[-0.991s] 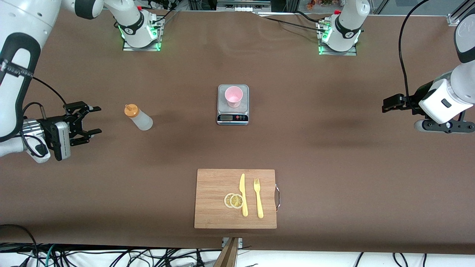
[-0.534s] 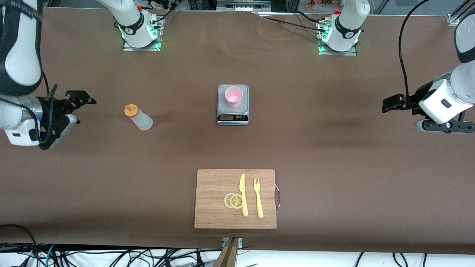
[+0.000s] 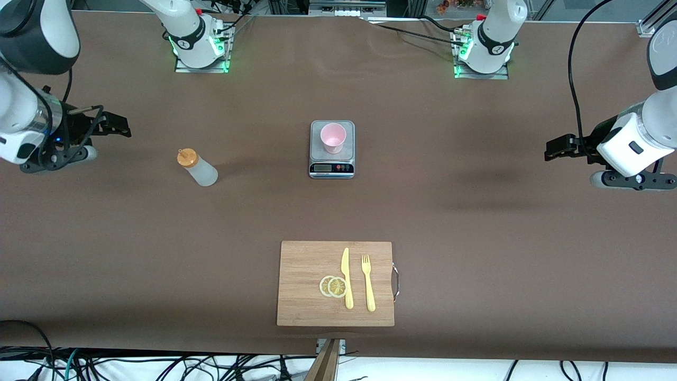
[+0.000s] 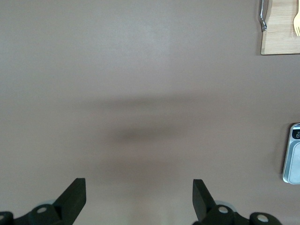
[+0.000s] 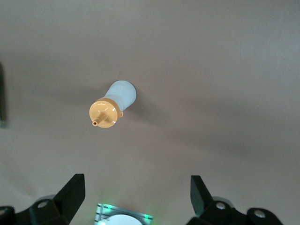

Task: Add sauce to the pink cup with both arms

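1. The sauce bottle point(image 3: 197, 168) stands on the brown tabletop point(image 3: 476, 238), toward the right arm's end. Nothing is touching it.
2. The pink cup point(image 3: 333, 137) sits on a small kitchen scale point(image 3: 331, 168) in the middle of the tabletop, well apart from the bottle.
3. The right gripper point(image 3: 113, 125) hangs in the air over the tabletop at the right arm's end, near the bottle but not touching it. Its fingers are spread wide and hold nothing.
4. The right wrist view looks down on the bottle's orange cap point(image 5: 104, 114) with its little nozzle, and shows both black fingers point(image 5: 70, 193) far apart. The front view cannot show that gap well.
5. The left gripper point(image 3: 559, 146) waits over the tabletop at the left arm's end, far from the cup. Its fingers are spread and empty.
6. The left wrist view shows its two fingers point(image 4: 72, 200) apart, with only an edge of the scale point(image 4: 292, 154) and a corner of the cutting board point(image 4: 281, 28).
7. Only the front view shows the whole wooden cutting board point(image 3: 307, 264), nearer the camera than the scale. On it lie a yellow knife point(image 3: 346, 278), a yellow fork point(image 3: 368, 283) and two lemon slices point(image 3: 333, 286).
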Tool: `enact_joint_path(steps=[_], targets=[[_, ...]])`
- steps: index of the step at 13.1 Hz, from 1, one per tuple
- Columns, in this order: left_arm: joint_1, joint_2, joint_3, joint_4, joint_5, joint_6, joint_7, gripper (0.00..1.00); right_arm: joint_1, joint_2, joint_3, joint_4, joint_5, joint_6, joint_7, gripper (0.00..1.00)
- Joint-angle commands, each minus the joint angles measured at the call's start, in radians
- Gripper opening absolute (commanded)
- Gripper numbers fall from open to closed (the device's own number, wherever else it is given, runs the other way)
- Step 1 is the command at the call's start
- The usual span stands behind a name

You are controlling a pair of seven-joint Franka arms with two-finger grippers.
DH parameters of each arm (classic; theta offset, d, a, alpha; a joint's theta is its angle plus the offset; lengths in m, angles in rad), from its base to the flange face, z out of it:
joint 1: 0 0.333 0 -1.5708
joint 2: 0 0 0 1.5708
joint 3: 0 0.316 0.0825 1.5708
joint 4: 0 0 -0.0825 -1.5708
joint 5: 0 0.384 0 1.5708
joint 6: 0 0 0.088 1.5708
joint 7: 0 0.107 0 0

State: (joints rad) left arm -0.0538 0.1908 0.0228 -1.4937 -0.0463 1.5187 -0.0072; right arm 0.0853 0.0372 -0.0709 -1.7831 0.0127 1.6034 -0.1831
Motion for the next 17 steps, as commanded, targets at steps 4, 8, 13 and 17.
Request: enact_joint_path(steps=[4,8,13,17], targets=[[0.002,0.009,0.002,0.026,-0.015,-0.017,0.026,1.0,-0.062,-0.108,0.072,-0.038,-0.042,0.027,0.187,0.99],[0.002,0.01,0.002,0.026,-0.015,-0.017,0.026,1.0,-0.065,-0.099,0.017,0.001,0.044,0.198,0.266,0.99],[0.002,0.009,0.002,0.026,-0.015,-0.017,0.026,1.0,-0.041,-0.091,0.003,0.068,0.033,0.096,0.212,0.99],[0.002,0.01,0.002,0.026,-0.015,-0.017,0.026,1.0,-0.035,-0.071,0.003,0.091,0.021,0.092,0.212,0.99]])
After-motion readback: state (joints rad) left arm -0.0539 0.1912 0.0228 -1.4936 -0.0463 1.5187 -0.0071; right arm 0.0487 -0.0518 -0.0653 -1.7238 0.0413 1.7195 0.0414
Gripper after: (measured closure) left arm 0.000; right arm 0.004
